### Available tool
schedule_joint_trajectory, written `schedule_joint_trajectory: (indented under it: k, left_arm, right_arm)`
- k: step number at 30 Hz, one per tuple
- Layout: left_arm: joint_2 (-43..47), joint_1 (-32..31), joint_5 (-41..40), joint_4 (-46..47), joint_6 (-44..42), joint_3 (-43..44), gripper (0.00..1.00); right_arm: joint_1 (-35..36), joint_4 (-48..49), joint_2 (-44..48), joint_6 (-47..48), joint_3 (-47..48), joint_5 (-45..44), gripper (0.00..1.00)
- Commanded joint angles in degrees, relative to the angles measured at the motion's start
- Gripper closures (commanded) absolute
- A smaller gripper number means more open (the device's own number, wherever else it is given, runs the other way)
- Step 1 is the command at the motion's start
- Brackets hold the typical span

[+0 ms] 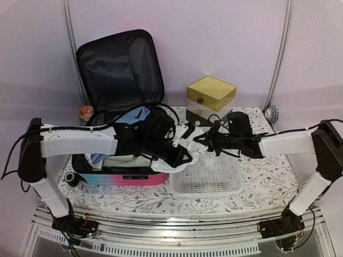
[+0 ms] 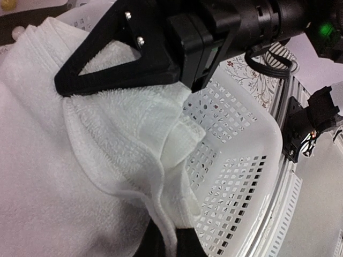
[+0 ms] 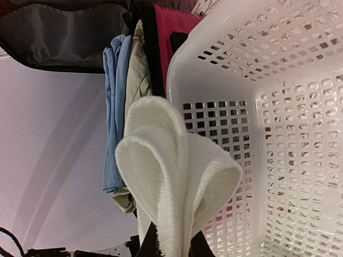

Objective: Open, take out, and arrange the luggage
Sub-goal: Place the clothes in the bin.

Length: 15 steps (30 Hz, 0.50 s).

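Shows the luggage (image 1: 126,179) lying open on the table's left side, lid upright against the back wall, blue and beige clothes inside. Places both sets of jaws just off its right edge, beside it and not in it. Has the left gripper (image 2: 171,243) clenched on a white towel (image 2: 64,176) and the right gripper (image 3: 170,247) pinching a fold of the same towel, both above the left rim of the white mesh basket (image 1: 206,187).

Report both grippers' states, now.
Left gripper: closed, holding the towel.
Right gripper: closed, pinching the same towel.
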<state>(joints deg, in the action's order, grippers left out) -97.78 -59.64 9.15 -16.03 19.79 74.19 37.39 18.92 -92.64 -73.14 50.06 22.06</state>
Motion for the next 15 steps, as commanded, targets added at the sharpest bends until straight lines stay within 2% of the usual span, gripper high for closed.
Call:
schedule_joint_trajectory:
  k: [1,15]
  left_arm:
    - [-3.1,-1.6,-2.5,2.1,1.5,2.6,1.0]
    - [-11.8,-3.0,-3.5,1.9,2.4,8.5,1.0]
  right_arm:
    - [-2.0,-4.9,-0.3,9.7,2.1,1.9,0.97]
    - [-3.9,-12.3,-4.2,20.0,5.8,-1.2,0.96]
